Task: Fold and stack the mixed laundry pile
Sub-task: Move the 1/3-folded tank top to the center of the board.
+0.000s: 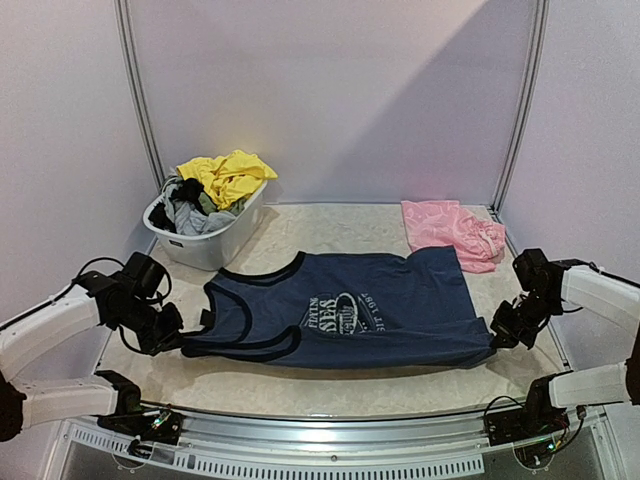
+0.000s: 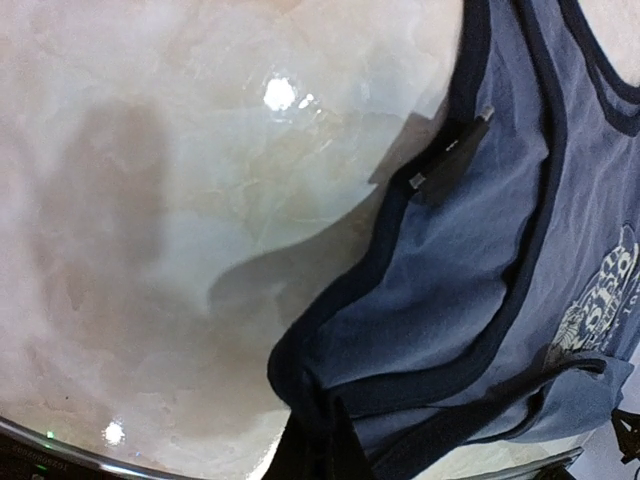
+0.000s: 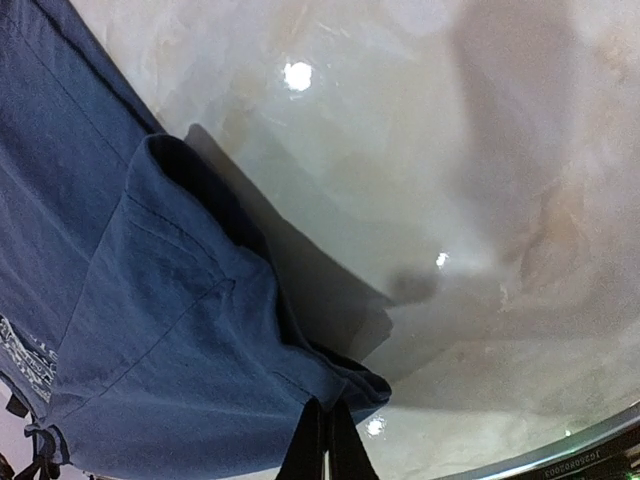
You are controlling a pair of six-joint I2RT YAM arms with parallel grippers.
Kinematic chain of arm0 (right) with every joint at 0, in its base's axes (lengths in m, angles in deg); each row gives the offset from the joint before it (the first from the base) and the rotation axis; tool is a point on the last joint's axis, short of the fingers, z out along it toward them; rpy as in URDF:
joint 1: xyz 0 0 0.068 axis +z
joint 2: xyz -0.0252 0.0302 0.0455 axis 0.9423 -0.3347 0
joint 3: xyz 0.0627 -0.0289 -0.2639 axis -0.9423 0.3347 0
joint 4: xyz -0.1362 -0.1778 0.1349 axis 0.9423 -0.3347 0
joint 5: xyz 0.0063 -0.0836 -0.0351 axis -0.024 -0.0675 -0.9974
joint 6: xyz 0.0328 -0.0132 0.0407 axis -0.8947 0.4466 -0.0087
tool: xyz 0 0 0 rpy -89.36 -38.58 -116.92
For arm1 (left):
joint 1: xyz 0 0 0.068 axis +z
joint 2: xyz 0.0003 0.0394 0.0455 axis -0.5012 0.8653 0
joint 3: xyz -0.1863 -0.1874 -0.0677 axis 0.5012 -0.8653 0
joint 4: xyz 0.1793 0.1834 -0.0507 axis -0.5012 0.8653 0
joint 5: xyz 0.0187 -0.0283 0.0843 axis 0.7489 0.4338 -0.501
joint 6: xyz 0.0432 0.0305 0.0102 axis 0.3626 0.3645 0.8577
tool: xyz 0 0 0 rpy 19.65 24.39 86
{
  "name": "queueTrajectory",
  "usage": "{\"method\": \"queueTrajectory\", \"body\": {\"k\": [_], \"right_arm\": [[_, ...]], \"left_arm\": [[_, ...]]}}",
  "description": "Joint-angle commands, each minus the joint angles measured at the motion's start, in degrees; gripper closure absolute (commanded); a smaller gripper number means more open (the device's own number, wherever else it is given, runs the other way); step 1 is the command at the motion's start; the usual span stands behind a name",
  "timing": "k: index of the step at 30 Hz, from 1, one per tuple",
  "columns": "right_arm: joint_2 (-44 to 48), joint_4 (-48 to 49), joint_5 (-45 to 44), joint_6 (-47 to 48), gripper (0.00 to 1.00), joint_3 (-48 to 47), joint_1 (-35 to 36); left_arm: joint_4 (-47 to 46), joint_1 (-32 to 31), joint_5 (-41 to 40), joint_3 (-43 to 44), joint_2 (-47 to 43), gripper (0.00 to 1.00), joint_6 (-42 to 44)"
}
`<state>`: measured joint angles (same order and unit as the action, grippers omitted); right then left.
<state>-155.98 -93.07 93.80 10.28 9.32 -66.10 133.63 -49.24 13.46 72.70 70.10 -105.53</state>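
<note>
The navy tank top point(image 1: 345, 308) with white lettering lies spread across the middle of the table, straps to the left. My left gripper point(image 1: 185, 337) is shut on its near shoulder strap point(image 2: 310, 390), lifted a little off the table. My right gripper point(image 1: 497, 335) is shut on the near hem corner point(image 3: 350, 385), also slightly raised. A pale pink patterned piece point(image 1: 452, 230) lies at the back right. Yellow point(image 1: 228, 175) and grey point(image 1: 195, 215) pieces are heaped in the tub.
A white plastic tub point(image 1: 205, 245) stands at the back left, just behind the tank top's straps. The marbled table point(image 1: 330, 385) has a metal front edge near both arm bases. Walls enclose the back and sides.
</note>
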Motion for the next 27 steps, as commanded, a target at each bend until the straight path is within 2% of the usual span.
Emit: {"method": "queueTrajectory", "body": {"k": [1,13,19,25,27], "right_arm": [[3.0,-5.2,-1.9,0.4,1.0,0.6,-0.4],[10.6,-11.4,3.5,-3.5,0.98,2.8,-0.3],[13.8,-14.7,4.0,-5.3,1.0,3.3,-0.3],[15.9,-17.3,3.8,-5.7,1.0,4.1,-0.3],[16.0,-17.1,4.7,-5.4,0.96,4.3,-0.3]], "left_arm": [[8.3,1.0,-2.2,-0.6,-3.6,1.0,-1.1],[18.1,1.0,-1.3,-4.7,-16.3,1.0,-10.7],[25.2,0.9,-2.4,-2.9,-18.9,1.0,-12.4],[27.8,0.9,-2.7,-2.9,-19.7,1.0,-13.3],[27.1,0.8,-2.3,-2.8,-20.0,0.92,-13.9]]}}
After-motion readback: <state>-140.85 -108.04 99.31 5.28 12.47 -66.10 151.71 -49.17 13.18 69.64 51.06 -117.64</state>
